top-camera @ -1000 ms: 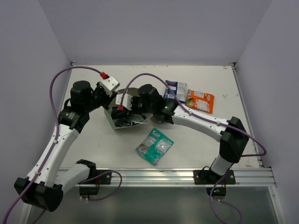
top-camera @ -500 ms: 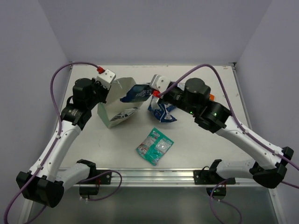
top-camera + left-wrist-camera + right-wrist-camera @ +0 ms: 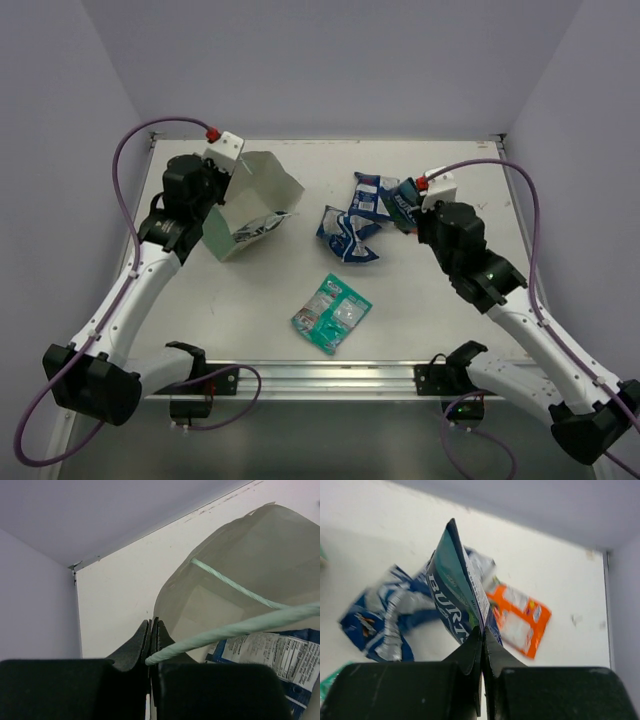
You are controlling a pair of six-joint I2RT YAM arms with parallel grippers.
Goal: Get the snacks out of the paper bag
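The green paper bag point(image 3: 218, 238) hangs tilted at the left, its whitish inside point(image 3: 235, 555) facing the camera. My left gripper point(image 3: 232, 188) is shut on the bag's rim point(image 3: 159, 630), beside a pale green loop handle point(image 3: 235, 627). One blue-and-white packet point(image 3: 262, 228) lies inside the bag point(image 3: 270, 652). My right gripper point(image 3: 482, 630) is shut on a dark blue packet point(image 3: 457, 592), held on edge above the table's right side point(image 3: 402, 198). Two blue packets point(image 3: 348, 235) point(image 3: 372, 190) lie in the middle. The orange packet point(image 3: 520, 617) lies to the right of them. The teal-green packet point(image 3: 332, 313) is nearer the front.
The table point(image 3: 280, 300) is walled on three sides, with a metal rail point(image 3: 330, 378) along its near edge. Purple cables loop over both arms. The right forearm point(image 3: 480, 270) covers the orange packet from above.
My right gripper came out of the bag with the dark blue packet and swung to the right. Another blue packet now lies on the table's middle. The left gripper tilted the bag.
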